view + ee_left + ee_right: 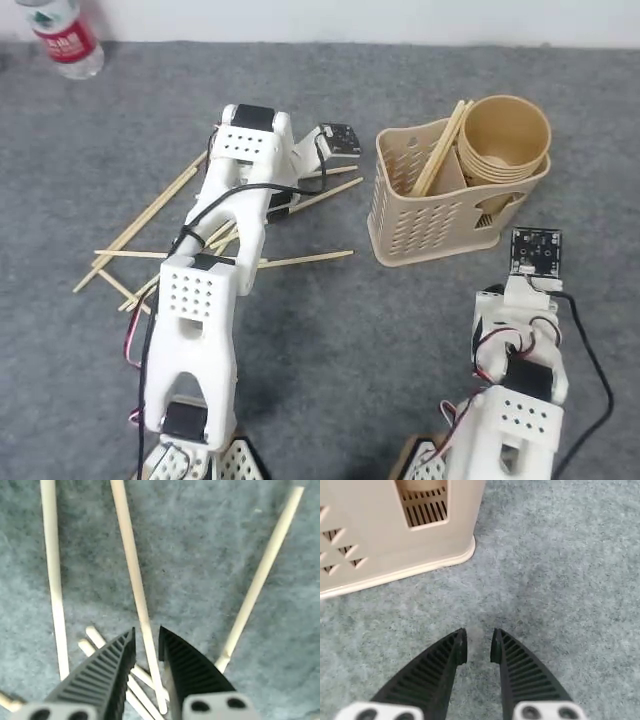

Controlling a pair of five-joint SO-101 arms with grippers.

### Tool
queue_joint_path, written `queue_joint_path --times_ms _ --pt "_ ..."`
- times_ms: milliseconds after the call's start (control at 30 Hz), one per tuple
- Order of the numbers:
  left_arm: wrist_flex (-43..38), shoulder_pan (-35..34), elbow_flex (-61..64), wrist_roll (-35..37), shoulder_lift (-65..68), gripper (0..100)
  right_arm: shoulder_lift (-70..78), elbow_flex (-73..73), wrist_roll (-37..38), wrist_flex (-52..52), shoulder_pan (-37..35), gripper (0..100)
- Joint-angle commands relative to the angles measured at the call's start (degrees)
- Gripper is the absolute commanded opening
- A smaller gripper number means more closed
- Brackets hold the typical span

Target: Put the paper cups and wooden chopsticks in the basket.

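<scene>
Surface: a grey carpet [350,350] with a short, fuzzy pile is spread under everything.
Basket: a beige plastic basket [420,225] with rounded corners and walls pierced by rows of small slots is set right of centre. From the right wrist view its pierced wall and flared bottom edge [380,540] are seen resting on the carpet.
Paper cups: a stack of tan paper cups [505,135], round with rolled rims, is nested in the basket's right compartment, tilted slightly outward.
Chopsticks in basket: pale wooden chopsticks [440,150] are leaned diagonally in the left compartment, with their ends poking above the rim.
Loose chopsticks: several thin, straight loose chopsticks [305,258] are scattered and crossed on the carpet, left of the basket, partly under the left arm [215,290].
Left gripper: the left gripper [146,635] is held low over the loose pile. Its black ridged fingers [107,670] are parted by a narrow gap, and one chopstick [132,565] is straddled, not visibly pinched.
Right gripper: the right gripper [478,640] is poised over bare carpet just beside the basket's corner. Its ridged fingers [437,672] are slightly parted, and nothing is held.
Right arm: the white right arm [515,400] is folded near the basket's front.
Bottle: a clear plastic bottle [65,40] is laid at the far left corner. A red label with white print is wrapped around it, and the print is too small to be read.
</scene>
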Motion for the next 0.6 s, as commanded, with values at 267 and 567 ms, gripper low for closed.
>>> queue_joint_path --times_ms 267,567 --pt "-5.45 0.18 -6.64 3.25 7.21 8 -0.57 -0.18 0.62 -1.01 -0.04 9.7" --pt "0.97 2.9 -7.16 -0.88 8.0 1 -0.57 -0.18 0.7 -1.01 -0.04 9.7"
